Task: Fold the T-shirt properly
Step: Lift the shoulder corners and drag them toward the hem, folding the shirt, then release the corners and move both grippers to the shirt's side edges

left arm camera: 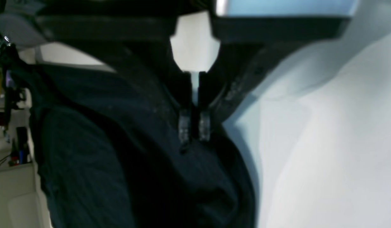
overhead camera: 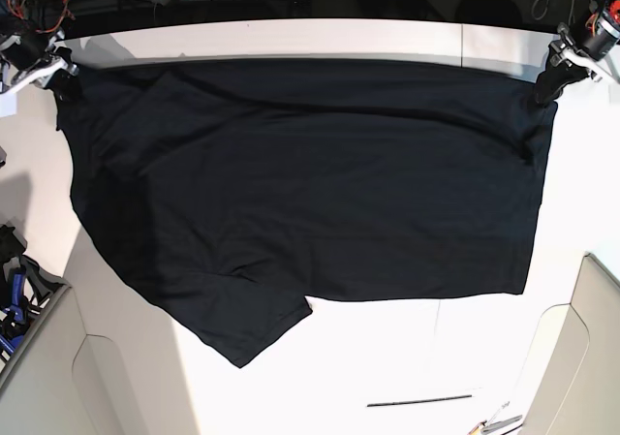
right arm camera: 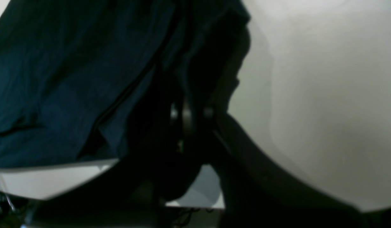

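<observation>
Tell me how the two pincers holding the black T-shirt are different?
The left pincer pinches the T-shirt at its far corner on the overhead picture's right; the right pincer pinches the far corner on that picture's left. Below the left pincer the cloth's edge runs nearly straight; below the right pincer it slants inward toward a sleeve. Both are shut on cloth, at the table's far edge.

Black left gripper (left arm camera: 194, 126) with ribbed pale fingertips (left arm camera: 184, 126); red wiring on arms.

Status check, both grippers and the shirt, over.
Left gripper and right gripper shut on the far corners of the T-shirt. Shirt spread across the white table. Nothing on it.
</observation>
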### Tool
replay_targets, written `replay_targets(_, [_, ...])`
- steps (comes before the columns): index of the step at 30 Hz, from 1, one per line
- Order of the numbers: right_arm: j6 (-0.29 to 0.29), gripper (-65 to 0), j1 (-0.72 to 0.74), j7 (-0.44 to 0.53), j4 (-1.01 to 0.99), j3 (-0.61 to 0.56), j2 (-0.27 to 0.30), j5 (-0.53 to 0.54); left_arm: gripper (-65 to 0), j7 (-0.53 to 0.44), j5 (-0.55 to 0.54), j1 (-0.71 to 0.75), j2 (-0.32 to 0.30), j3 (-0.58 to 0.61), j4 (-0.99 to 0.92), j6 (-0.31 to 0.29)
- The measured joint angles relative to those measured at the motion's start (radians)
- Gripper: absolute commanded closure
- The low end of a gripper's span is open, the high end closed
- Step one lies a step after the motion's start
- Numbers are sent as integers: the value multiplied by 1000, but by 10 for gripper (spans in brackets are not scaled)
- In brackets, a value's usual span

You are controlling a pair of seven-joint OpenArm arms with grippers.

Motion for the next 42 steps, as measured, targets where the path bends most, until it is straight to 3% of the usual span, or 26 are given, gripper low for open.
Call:
replay_targets(8, [0,0,0,-41,0,88,-2,7,0,42,-33,26,31,1,16,-2])
replay_targets(10, [0,0,0,-41,0,88,-2,7,-60,42,-32,26,31,1,16,-2])
replay_targets(13, [-3,-241,0,-39,0,88,-2,6,-185,40,-32,23,31,0,16,-2])
replay_targets(15, [-7,-333,0,-39,0,89,-2,6,-235,37,-39,24,31,0,16,-2])
replay_targets(22, [-7,-341,8,-24,4,172,3,34,-241,40,-63,23,34,-134,39,-2])
replay_targets(29, [-7,-341,97,26,4,216,90,29,-246,19,-45,-8,12,-205,97,-2])
replay_targets(32, [-2,-341,169,55,4,209,120,-15,-346,-28,43,-48,2,-203,96,-2])
replay_targets(37, [-3,-341,289,113,-40,117,172,-75,-374,-129,165,-127,-34,-170,95,-1])
replay_targets(42, [3,-341,459,179,-195,-47,198,-189,-374,-153,309,-244,-81,-37,74,-2])
